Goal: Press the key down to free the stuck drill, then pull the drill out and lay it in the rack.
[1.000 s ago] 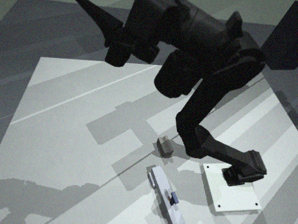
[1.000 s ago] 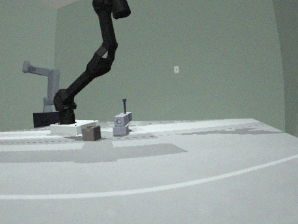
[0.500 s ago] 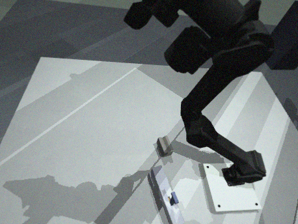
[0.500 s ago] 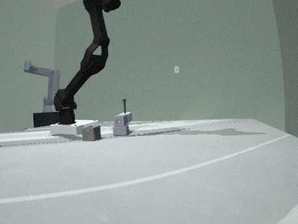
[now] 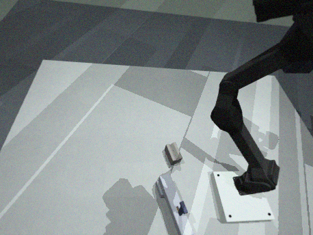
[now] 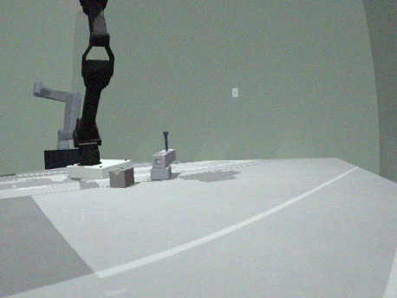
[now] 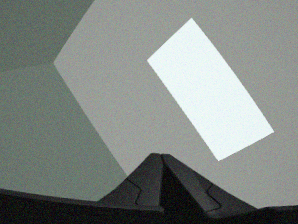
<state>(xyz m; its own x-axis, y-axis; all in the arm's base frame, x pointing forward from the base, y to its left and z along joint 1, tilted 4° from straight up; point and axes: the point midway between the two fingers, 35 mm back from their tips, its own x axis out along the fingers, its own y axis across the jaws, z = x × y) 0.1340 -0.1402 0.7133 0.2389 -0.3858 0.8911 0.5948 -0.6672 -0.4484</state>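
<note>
A light grey fixture block (image 5: 170,194) (image 6: 162,165) stands on the table with a thin dark drill (image 6: 165,140) rising upright from it; from above the drill shows as a small dark blue part (image 5: 182,207). A small brown block (image 5: 173,152) (image 6: 121,177) sits a short way from the fixture. My gripper (image 7: 158,163) is shut on nothing, its two dark fingers meeting in a point. It is high above the table and far from the fixture. The top and exterior views show only the arm, which leaves the frame at the top.
The arm's white base plate (image 5: 247,209) (image 6: 99,169) lies beside the fixture. In the wrist view a bright white rectangle (image 7: 209,90) is a light overhead. A grey second arm (image 6: 66,104) and a dark box (image 6: 58,158) stand at the back.
</note>
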